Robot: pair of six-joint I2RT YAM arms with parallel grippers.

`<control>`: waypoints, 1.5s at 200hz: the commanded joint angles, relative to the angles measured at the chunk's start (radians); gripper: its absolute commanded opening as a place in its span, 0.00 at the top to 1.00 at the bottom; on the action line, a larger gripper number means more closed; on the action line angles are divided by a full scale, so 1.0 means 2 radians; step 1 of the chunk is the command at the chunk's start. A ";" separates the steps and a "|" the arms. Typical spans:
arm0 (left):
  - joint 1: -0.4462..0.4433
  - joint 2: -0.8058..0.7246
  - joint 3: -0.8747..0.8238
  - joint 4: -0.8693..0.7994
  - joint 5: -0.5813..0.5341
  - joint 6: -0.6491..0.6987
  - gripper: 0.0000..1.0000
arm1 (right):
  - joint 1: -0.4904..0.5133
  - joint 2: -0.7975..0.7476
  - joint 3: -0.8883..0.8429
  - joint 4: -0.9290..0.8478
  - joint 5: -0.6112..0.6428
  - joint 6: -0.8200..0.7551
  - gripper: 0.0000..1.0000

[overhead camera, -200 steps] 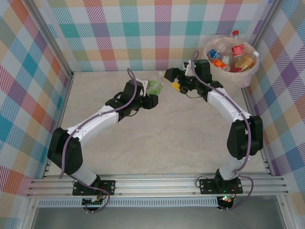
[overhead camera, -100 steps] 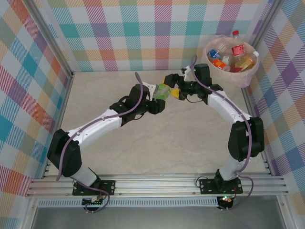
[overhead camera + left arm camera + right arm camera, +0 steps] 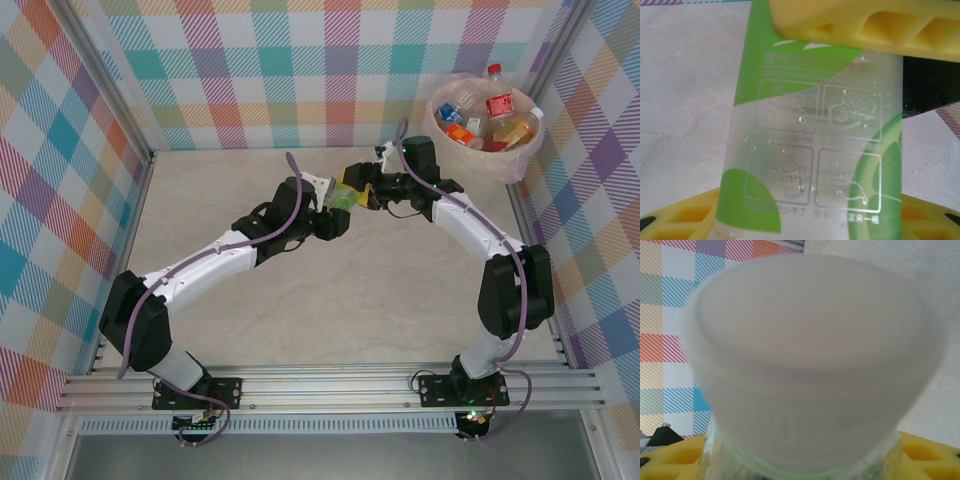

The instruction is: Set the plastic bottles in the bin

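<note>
Over the marble tabletop (image 3: 330, 300) hangs a clear, green-labelled, white-capped bottle (image 3: 815, 145).

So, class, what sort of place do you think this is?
Likely a robot test cell: plaid panels wall in a table, and the left arm and right arm are bolted to a metal rail.

Fig. Work surface, seen from above. The table (image 3: 330, 300) was a pale beige slab with faint marble veining, filling the centre of the frame. The bin (image 3: 512, 165), round and cream-pink with a thin plastic liner, stood at the table's corner in the upper right of the frame. Aluminium rails (image 3: 330, 392) ran along the lower edge, and two arm bases (image 3: 196, 392) were bolted to them at lower left and lower right. The same veined surface appeared at the left of the left wrist view (image 3: 685, 100).
</note>
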 commanded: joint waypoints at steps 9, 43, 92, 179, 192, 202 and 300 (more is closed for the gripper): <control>-0.006 -0.012 -0.003 0.017 0.002 0.014 0.57 | 0.003 -0.030 0.002 -0.004 0.017 -0.021 0.41; -0.006 -0.012 0.006 0.004 -0.003 0.008 0.41 | 0.002 -0.040 0.022 -0.044 0.044 -0.059 0.45; -0.006 -0.051 -0.003 0.028 0.033 0.000 0.06 | -0.015 -0.057 0.062 -0.096 0.086 -0.118 0.47; 0.007 -0.146 -0.082 0.050 -0.123 -0.033 0.00 | -0.094 -0.075 0.201 -0.211 0.160 -0.228 0.47; 0.009 -0.153 -0.089 0.042 -0.155 -0.041 0.00 | -0.113 -0.065 0.234 -0.227 0.164 -0.238 0.47; 0.013 -0.154 -0.091 0.033 -0.171 -0.047 0.00 | -0.127 -0.055 0.259 -0.237 0.170 -0.243 0.47; 0.037 -0.148 -0.102 0.017 -0.194 -0.071 0.00 | -0.227 0.126 0.489 -0.301 0.261 -0.212 0.45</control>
